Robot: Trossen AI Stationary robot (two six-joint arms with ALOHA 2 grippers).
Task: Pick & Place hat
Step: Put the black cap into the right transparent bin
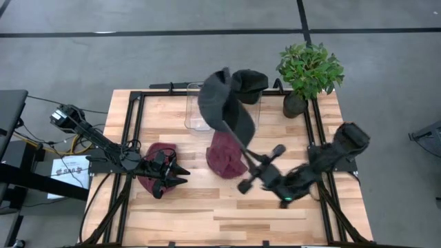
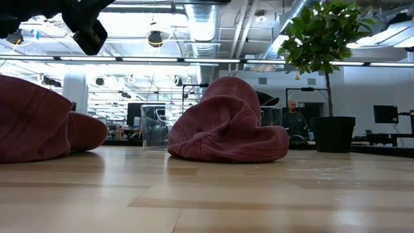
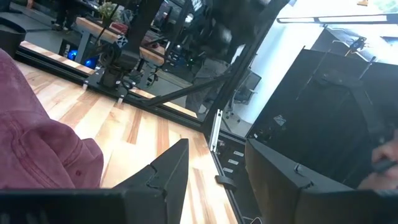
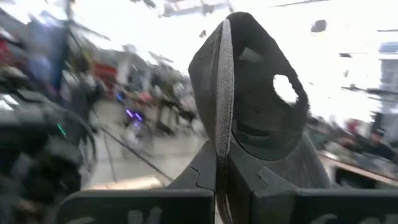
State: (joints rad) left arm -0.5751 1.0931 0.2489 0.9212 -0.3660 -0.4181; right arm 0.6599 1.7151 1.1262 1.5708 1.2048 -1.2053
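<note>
- wooden table (image 1: 275,220) with a black frame stands on a grey floor; the low view looks across it into a lit hall with a person (image 2: 294,120) far behind.
- right gripper (image 4: 222,163) is raised above the table's middle, fingers closed on the edge of a dark grey hat (image 1: 224,103); the hat hangs clear of the wood, over the zone between the clear container (image 1: 195,110) and the middle maroon hat (image 1: 226,155).
- right wrist view shows the dark grey hat pinched edge-on between the two fingers, its hollow side facing out.
- second dark hat (image 1: 251,83) sits at the far edge, just beside the potted plant (image 1: 308,72).
- middle maroon hat lies slumped on the wood near the table's centre.
- left gripper (image 1: 172,173) is held well above the near-left part of the table, fingers apart, gripping nothing; another maroon hat (image 1: 153,165) lies under and beside it.
</note>
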